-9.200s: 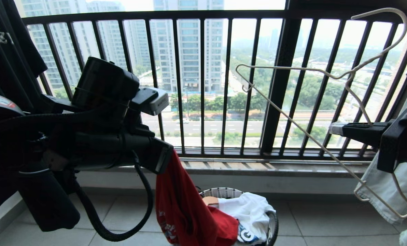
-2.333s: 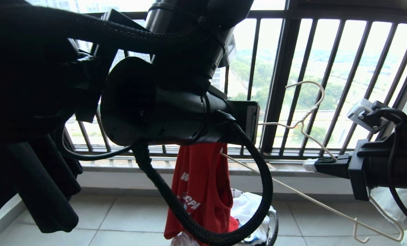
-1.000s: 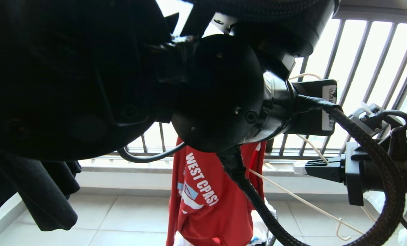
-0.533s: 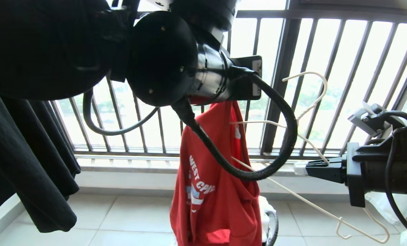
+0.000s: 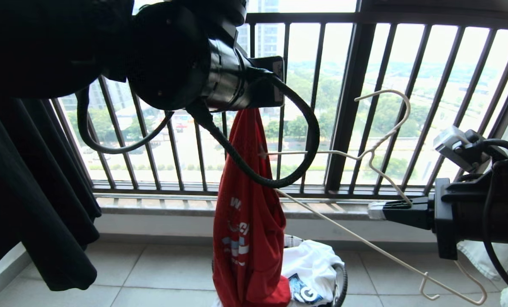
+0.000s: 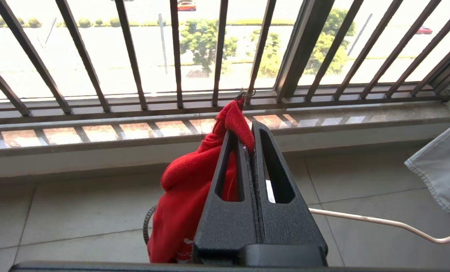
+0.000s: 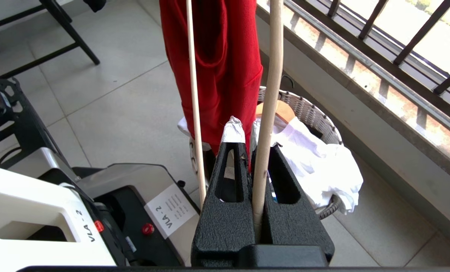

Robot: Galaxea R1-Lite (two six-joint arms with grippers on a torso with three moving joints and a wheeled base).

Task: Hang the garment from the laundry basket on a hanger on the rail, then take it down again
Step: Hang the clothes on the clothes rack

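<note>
Here, left to right: left gripper (image 6: 249,151) clamps shirt (image 5: 247,221) by bunched fold, shirt dangling over basket (image 5: 342,281). Soft, light, limp; likely best gripped near collar, though collar lost in folds. Hanger (image 5: 377,170) thin, springy, pinched in right gripper (image 7: 244,145); far tip touches shirt. Rail unseen; print creased, unreadable.

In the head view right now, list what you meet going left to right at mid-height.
Black hanging garment → red short-sleeved T-shirt held up by the left hand → thin cream-white wire hanger → right hand, shut on the hanger's wire.
</note>
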